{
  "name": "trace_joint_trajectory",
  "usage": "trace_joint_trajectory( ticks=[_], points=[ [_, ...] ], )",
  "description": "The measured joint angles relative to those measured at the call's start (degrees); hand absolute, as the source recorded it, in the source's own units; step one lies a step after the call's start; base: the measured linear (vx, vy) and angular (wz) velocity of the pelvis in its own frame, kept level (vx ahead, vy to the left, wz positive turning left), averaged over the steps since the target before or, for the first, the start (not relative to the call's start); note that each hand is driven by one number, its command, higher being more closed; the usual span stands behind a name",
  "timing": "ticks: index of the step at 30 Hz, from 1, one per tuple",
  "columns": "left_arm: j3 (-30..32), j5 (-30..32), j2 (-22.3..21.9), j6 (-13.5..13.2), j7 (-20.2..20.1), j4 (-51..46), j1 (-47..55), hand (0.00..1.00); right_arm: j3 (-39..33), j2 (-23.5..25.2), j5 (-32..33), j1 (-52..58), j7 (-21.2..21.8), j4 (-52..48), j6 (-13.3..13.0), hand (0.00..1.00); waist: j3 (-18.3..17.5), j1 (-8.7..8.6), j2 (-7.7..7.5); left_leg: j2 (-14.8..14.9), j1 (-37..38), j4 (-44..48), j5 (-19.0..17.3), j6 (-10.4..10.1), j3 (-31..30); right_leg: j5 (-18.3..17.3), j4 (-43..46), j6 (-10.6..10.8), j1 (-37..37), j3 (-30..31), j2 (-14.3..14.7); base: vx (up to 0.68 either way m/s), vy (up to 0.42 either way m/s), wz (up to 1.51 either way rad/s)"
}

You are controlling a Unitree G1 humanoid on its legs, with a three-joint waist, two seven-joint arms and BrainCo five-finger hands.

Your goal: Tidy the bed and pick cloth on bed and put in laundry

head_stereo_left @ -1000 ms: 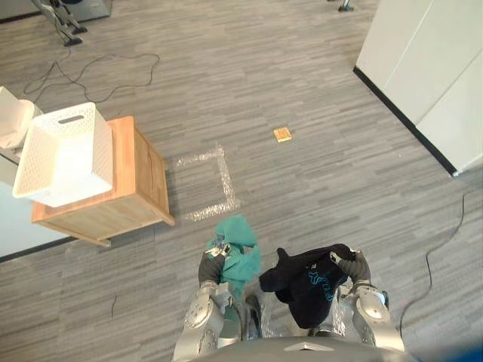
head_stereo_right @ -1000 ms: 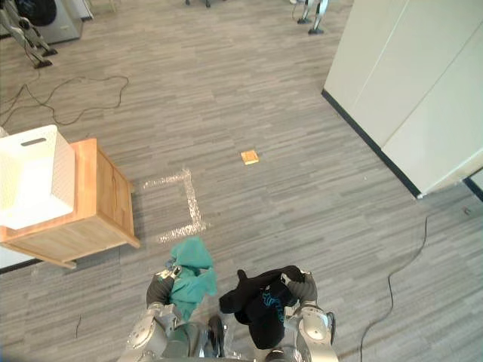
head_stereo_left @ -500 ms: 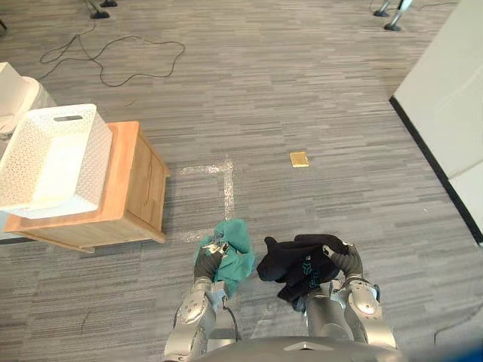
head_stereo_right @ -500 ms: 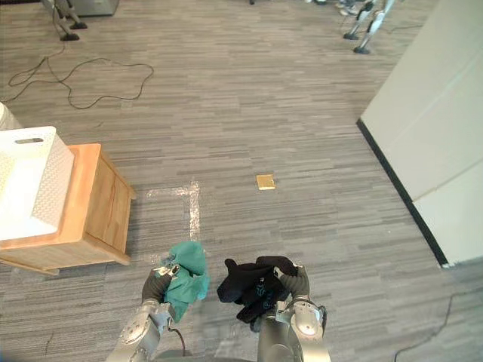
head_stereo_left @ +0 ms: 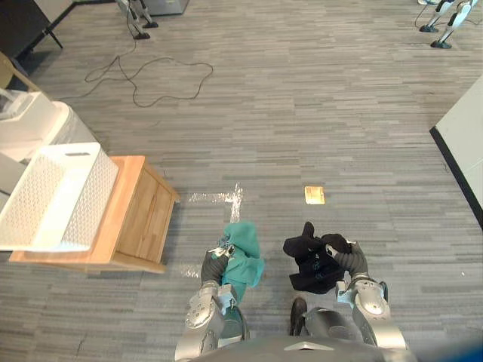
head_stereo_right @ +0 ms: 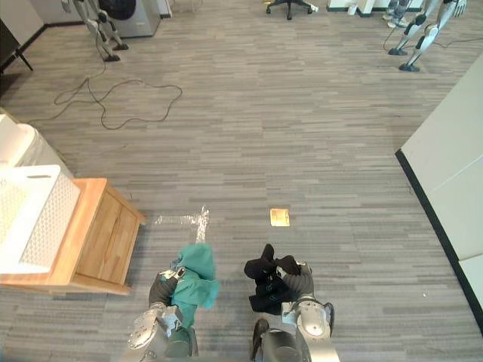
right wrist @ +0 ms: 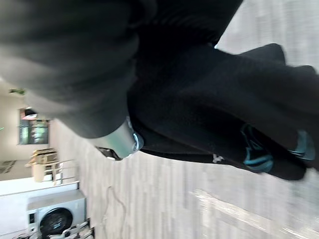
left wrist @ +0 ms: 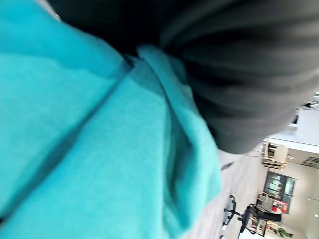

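A teal cloth (head_stereo_left: 243, 255) hangs from my left hand (head_stereo_left: 215, 260), whose fingers are curled round its top; up close the teal cloth (left wrist: 99, 149) lies against the hand's dark cover. My right hand (head_stereo_left: 349, 258) is shut on a black garment (head_stereo_left: 311, 262) with teal print, bunched in front of me; the black garment (right wrist: 214, 119) drapes past a silver finger (right wrist: 119, 142). A white perforated laundry basket (head_stereo_left: 56, 196) stands on a wooden cabinet (head_stereo_left: 132, 215) to my left, well apart from both hands.
A taped corner mark (head_stereo_left: 226, 200) and a small tan square (head_stereo_left: 315, 195) lie on the grey plank floor ahead. A black cable (head_stereo_left: 151, 75) loops further out. A white wall (head_stereo_right: 453, 181) runs along the right. A white appliance (head_stereo_left: 30, 124) stands behind the basket.
The whole view has swung, so the camera has moved; the cabinet and basket now sit lower left. Both hands still hold their cloths; the black garment is bunched tighter.
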Motion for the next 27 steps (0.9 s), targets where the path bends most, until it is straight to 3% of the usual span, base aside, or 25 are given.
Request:
trace_joint_trajectory(
  ticks=[3, 5, 6, 7, 8, 9, 10, 12, 13, 14, 15, 17, 20, 23, 24, 25, 26, 27],
  points=[
    [-0.09, 0.05, -0.57, -0.06, -0.07, -0.46, -0.14, 1.0, -0.07, 0.07, -0.01, 0.21, 0.13, 0.0, -0.02, 1.0, 0.4, 0.95, -0.92, -3.23, -3.81, -13.46, -2.28, -0.03, 7.38, -1.39, -3.37, 2.44, 5.82, -1.93, -2.28, 0.45, 0.041, 0.19],
    [-0.59, 0.08, -0.69, -0.05, -0.09, -1.0, -0.07, 1.0, -0.43, 0.01, -0.03, 0.63, 0.12, 0.0, -0.02, 1.0, 0.1, 0.61, -1.21, -5.23, -4.39, -23.64, 0.25, 1.42, 14.72, -3.26, -4.38, 5.61, 8.91, -4.5, -3.84, 0.42, 0.097, 0.52],
    [-0.63, 0.09, -0.88, -0.04, -0.08, -2.14, 0.97, 1.0, -0.71, 0.0, -0.04, 0.93, 0.01, 0.01, -0.01, 1.0, -0.5, 0.35, -0.62, -5.89, -4.37, -30.8, 7.41, 3.94, 20.61, -4.89, -4.48, 8.32, 10.74, -6.17, -3.71, 0.51, 0.149, 0.75],
    [-0.53, 0.09, -0.71, -0.06, -0.08, -2.65, 1.8, 1.0, -0.95, 0.11, -0.04, 1.0, -0.08, 0.54, 0.09, 1.0, -1.27, 0.23, -0.88, -6.12, -3.18, -33.11, 7.11, 11.82, 26.25, -6.41, -4.47, 9.97, 12.08, -7.21, -3.87, 0.53, 0.16, 1.07],
    [-0.53, 0.09, -0.35, 0.14, -0.02, -2.5, 1.06, 1.0, -1.02, 0.84, -0.05, 0.82, -0.16, 1.26, 0.14, 1.0, -2.12, -0.37, -2.8, -8.07, -2.61, -34.19, 5.25, 13.59, 28.6, -7.28, -4.25, 10.7, 12.58, -9.06, -5.01, 0.53, 0.149, 1.04],
    [-0.04, 0.13, 0.15, 0.25, -0.02, -2.74, 0.21, 1.0, -0.66, 1.09, -0.07, 0.68, -0.08, 1.5, 0.15, 1.0, -2.5, 0.43, -4.95, -9.57, -2.71, -34.59, 4.0, 15.05, 30.37, -7.11, -3.88, 11.19, 12.43, -10.3, -5.79, 0.5, 0.122, 0.97],
    [0.26, 0.22, 0.32, 0.42, -0.02, -2.78, 0.02, 1.0, -0.44, 1.29, -0.11, -0.31, 0.01, 1.46, 0.15, 1.0, -2.55, 1.03, -5.77, -10.99, -1.99, -35.45, 2.08, 15.5, 29.9, -6.57, -1.5, 12.04, 12.38, -10.74, -6.37, 0.58, 0.155, 0.82],
    [0.12, 1.55, 0.92, 1.38, -0.06, -2.78, 0.42, 1.0, -0.44, 1.48, -0.52, -1.67, 0.12, 1.58, 0.16, 1.0, -2.6, 1.05, -6.5, -13.85, 1.59, -37.85, 0.51, 14.8, 28.15, -5.91, 9.4, 13.06, 10.9, -11.66, -9.03, 0.56, 0.207, 0.87],
    [0.06, 2.02, 1.23, 1.52, -0.11, -3.05, 1.25, 1.0, -0.28, 2.11, -1.18, -1.83, 0.16, 1.9, 0.14, 1.0, -2.98, 0.94, -6.96, -15.9, 4.59, -39.98, -0.15, 13.99, 25.88, -2.95, 20.43, 14.56, 8.29, -11.43, -11.68, 0.46, 0.178, 1.01],
    [-0.19, 2.21, 1.68, 1.57, -0.15, -4.05, 1.79, 1.0, -0.29, 2.34, -1.86, -1.8, 0.24, 1.99, 0.14, 1.0, -3.27, 0.45, -7.23, -17.36, 6.83, -41.8, -0.51, 13.76, 23.32, 1.77, 30.47, 14.45, 5.2, -10.68, -13.95, 0.45, 0.103, 1.01],
    [-0.5, 2.27, 1.77, 1.56, -0.13, -4.77, 2.0, 1.0, -0.28, 2.43, -2.17, -1.71, 0.32, 2.0, 0.11, 1.0, -3.52, -0.05, -7.56, -18.12, 7.96, -42.73, -0.76, 13.53, 21.9, 1.68, 36.71, 13.84, 2.77, -9.77, -15.06, 0.37, 0.026, 1.02],
    [-0.49, 3.26, 3.15, 1.62, -0.01, -5.08, 2.54, 1.0, 0.55, 3.14, -2.24, -1.2, 0.45, 2.0, 0.09, 1.0, -3.68, -1.52, -7.17, -19.42, 12.7, -45.49, -0.68, 12.42, 15.0, -1.46, 51.21, 10.23, -6.02, -6.39, -16.95, 0.48, -0.033, 1.47],
    [-0.49, 4.03, 4.2, 1.61, -0.02, -5.1, 2.13, 1.0, 1.26, 3.96, -2.24, 0.45, 0.55, 1.87, 0.05, 1.0, -3.74, -3.1, -6.63, -19.37, 16.22, -47.26, -0.06, 11.04, 6.4, -4.14, 48.88, 8.89, -12.14, -4.52, -16.34, 0.42, -0.134, 1.78],
    [-0.52, 4.5, 4.39, 1.4, 0.0, -4.95, 0.98, 1.0, 1.59, 4.79, -2.24, 1.89, 0.51, 1.75, -0.24, 1.0, -4.14, -3.61, -6.74, -19.07, 16.9, -47.65, 0.49, 9.51, -3.35, -5.51, 32.05, 9.43, -17.81, 4.52, -12.33, 0.36, -0.28, 1.81],
    [-0.6, 4.51, 4.41, 1.37, 0.0, -4.64, 0.72, 1.0, 1.87, 4.84, -2.23, 2.04, 0.48, 1.66, -0.65, 1.0, -4.42, -3.77, -6.92, -18.87, 16.42, -47.98, 0.51, 8.05, -7.59, -5.06, 22.73, 10.18, -18.68, 11.69, -9.16, 0.3, -0.382, 1.88],
    [-0.84, 4.51, 4.51, 1.34, 0.02, -3.96, 0.01, 1.0, 1.8, 4.84, -2.21, 2.13, 0.36, 1.41, -0.81, 1.0, -5.04, -4.43, -8.12, -19.23, 15.8, -48.19, 0.22, 5.75, -10.78, -2.74, 13.13, 11.52, -18.38, 17.82, -7.71, 0.27, -0.393, 1.95],
    [-1.12, 4.47, 5.13, 1.26, 0.02, -3.87, -0.06, 1.0, 1.93, 5.3, -2.2, 2.65, 0.2, 1.11, -0.87, 1.0, -5.48, -4.69, -8.93, -20.07, 15.39, -48.14, -0.21, 4.65, -11.53, 0.72, 9.17, 11.93, -18.19, 19.84, -8.29, 0.25, -0.404, 1.8],
    [-1.57, 4.48, 5.16, 1.18, 0.03, -1.99, -0.98, 1.0, 1.91, 5.13, -2.19, 3.19, -0.04, 1.44, -1.1, 1.0, -5.45, -4.92, -8.44, -19.77, 15.67, -48.12, -1.08, 3.19, -12.82, 2.71, 10.47, 12.65, -18.05, 18.84, -8.75, 0.28, -0.343, 1.16]
  ],
)
